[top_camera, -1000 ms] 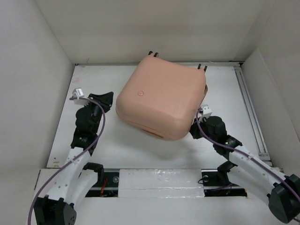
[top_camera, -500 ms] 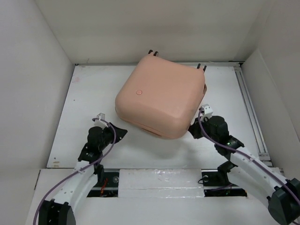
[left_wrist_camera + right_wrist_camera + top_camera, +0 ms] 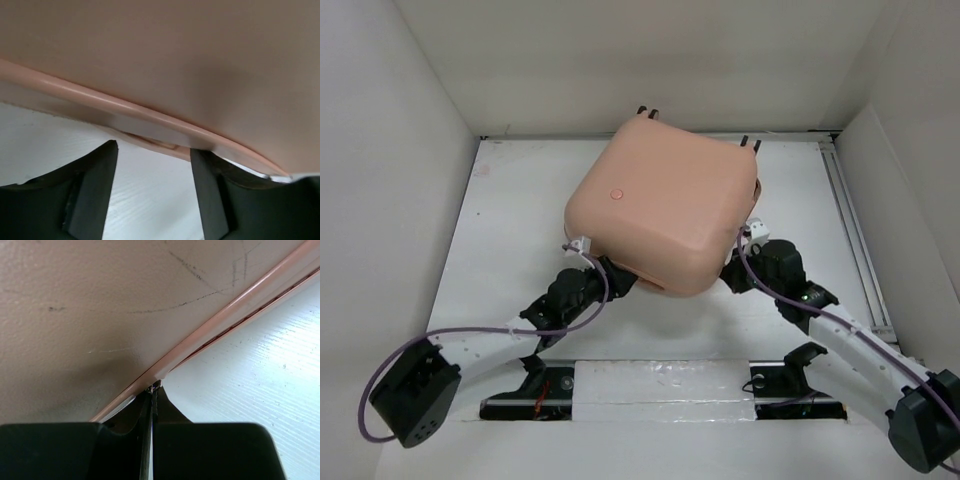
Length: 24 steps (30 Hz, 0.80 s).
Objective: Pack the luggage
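The luggage (image 3: 665, 205) lies closed and flat on the white table (image 3: 510, 200), around the middle and a little toward the back. It is turned so that one rounded corner points at the arms. Its pale peach-pink shell faces up, with a small round logo (image 3: 616, 195) on the left part of the top. Small dark wheels (image 3: 645, 112) stick out at the far edge.

The left gripper (image 3: 616, 272) is low over the table at the near left side of the suitcase. Its two black fingers (image 3: 100, 190) stand apart with only white table between them, so it is released and grasps nothing. The tips reach up to the raised seam (image 3: 150, 112) around the shell, but I cannot tell if they touch it.

The right gripper (image 3: 730, 278) is at the near right side. It is clenched, with the tips pressed together and pointing straight at the seam. Something tiny sits at the tips, and I cannot tell if it is pinched.
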Available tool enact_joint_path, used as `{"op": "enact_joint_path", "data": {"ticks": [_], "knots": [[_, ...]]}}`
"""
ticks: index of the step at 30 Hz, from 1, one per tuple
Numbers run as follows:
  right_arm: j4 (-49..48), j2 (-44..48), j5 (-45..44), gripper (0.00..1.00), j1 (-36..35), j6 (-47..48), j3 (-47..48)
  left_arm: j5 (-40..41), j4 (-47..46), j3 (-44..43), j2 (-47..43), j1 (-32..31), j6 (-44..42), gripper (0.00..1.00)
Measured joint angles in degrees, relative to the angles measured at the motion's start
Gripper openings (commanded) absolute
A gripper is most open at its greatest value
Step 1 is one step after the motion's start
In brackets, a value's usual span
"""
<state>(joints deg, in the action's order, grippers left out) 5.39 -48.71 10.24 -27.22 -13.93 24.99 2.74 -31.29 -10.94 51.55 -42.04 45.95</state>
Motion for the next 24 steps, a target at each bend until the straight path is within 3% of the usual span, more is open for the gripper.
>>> {"op": "enact_joint_path", "data": {"ticks": [9, 14, 19, 22, 24], "knots": [[0.5, 3.5, 1.4, 0.00, 0.3, -0.7, -1.6, 2.2, -8.9, -3.4, 17.8, -0.3, 1.1, 0.52], [4.4, 7.9, -3.3, 0.00, -6.2, -1.5, -2.5, 1.4, -11.3, -4.9, 21.4, -0.4, 3.4, 0.27], [9.4, 10.2, -10.0, 0.00, -13.5, -2.2, -1.7, 1.7, -14.4, -5.8, 24.7, -0.7, 8.2, 0.16], [12.8, 10.3, -14.0, 0.00, -17.7, -3.3, -0.3, 4.5, -15.6, -7.1, 26.8, -1.9, 8.3, 0.01], [14.2, 9.9, -16.1, 0.00, -20.7, -4.5, 0.3, 6.4, -16.0, -8.2, 28.2, -2.8, 8.2, 0.00]]}}
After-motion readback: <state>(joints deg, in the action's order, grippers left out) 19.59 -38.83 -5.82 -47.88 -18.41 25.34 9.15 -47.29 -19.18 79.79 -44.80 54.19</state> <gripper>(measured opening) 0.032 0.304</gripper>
